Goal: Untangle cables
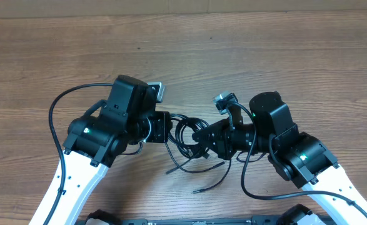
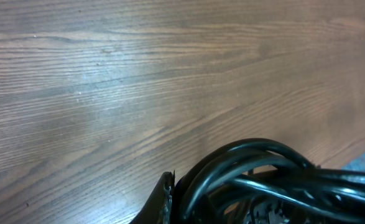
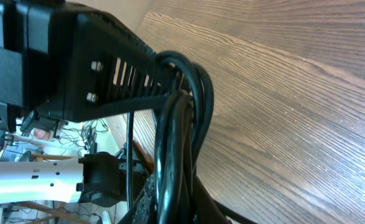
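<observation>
You're over a wood-grain counter [image 1: 246, 50]. Left claw [image 1: 165, 129] and right claw [image 1: 201, 138] are each pinched tight on the cables [image 3: 176, 143], a looped tangle mid-counter between them, loose ends trailing near. Expect light, limp, slick cord; take one strand beside a plug tip. No writing is readable.

The cables [image 1: 186, 132] bunch between left arm [image 1: 108, 128] and right arm [image 1: 277, 131]; far table [image 1: 233, 50] offers room.
</observation>
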Motion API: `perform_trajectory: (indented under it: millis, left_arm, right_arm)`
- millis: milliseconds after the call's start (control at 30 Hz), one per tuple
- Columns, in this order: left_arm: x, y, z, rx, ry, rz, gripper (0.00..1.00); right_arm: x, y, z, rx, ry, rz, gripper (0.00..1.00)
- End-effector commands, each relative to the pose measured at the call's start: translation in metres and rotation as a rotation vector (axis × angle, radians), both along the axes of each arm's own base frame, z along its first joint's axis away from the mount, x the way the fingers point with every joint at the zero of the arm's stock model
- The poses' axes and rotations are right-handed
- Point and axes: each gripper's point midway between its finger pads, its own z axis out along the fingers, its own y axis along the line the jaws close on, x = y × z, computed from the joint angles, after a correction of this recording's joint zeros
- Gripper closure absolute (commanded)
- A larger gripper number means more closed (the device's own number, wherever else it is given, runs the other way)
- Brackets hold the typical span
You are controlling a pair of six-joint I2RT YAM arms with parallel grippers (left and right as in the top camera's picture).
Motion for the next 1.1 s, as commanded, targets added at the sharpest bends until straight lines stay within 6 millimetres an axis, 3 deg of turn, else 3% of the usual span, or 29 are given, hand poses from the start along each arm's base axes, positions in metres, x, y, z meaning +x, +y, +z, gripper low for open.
perform_trajectory:
  millis: [0,267,467,700,867,933,1067]
  left_arm:
    - [0.033,0.041,0.001,0.119,-0.065,0.25,0.96]
    - [0.034,0.084,-0.009,0.142,0.034,0.625,0.94]
    - [0.028,0.098,-0.014,0.143,0.09,0.711,0.95]
    - [0.025,0.101,-0.016,0.151,0.104,0.729,0.95]
    - [0.025,0.099,-0.016,0.15,0.106,0.706,0.96]
    - [0.025,0.094,-0.016,0.153,0.097,0.65,0.96]
    - [0.027,0.083,-0.013,0.154,0.062,0.502,0.96]
  right_arm:
    - [-0.01,0.0,0.02,0.042,-0.015,0.033,0.91]
    - [-0.01,0.0,0.019,0.042,-0.014,0.033,0.91]
    - [0.003,-0.007,0.013,0.011,0.025,-0.077,0.89]
    - [0.015,-0.016,0.005,-0.025,0.054,-0.187,0.89]
    - [0.018,-0.022,-0.004,-0.065,0.075,-0.232,0.77]
    - [0.017,-0.023,-0.006,-0.074,0.086,-0.233,0.69]
    - [0.015,-0.024,-0.012,-0.081,0.13,-0.248,0.63]
